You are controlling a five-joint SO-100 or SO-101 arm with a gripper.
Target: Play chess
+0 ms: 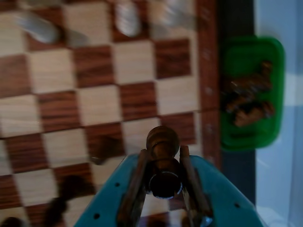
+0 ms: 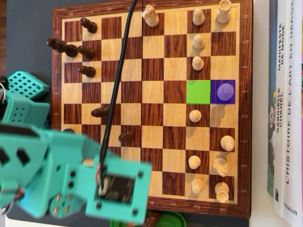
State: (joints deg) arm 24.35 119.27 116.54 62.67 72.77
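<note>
Chessboard; books read "L'HISTOIRE DE L'ART", "CHANEL"(?).

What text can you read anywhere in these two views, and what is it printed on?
"MANIFESTE DE MODE" on a book spine, overhead view.
"GABRIELLE CHANEL" on the same spine, lower down.
"L'HISTOIRE DE L'ART EN IMAGES" on the outer book spine.
"...marion" at that spine's foot, cut off.
Chessboard border coordinates: too small to read reliably.
Wrist view: nothing readable, blurred.

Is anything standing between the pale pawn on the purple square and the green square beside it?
Nothing visible: the green square is bare and adjoins the pawn's purple square. The gripper is shut on a dark piece.
</note>
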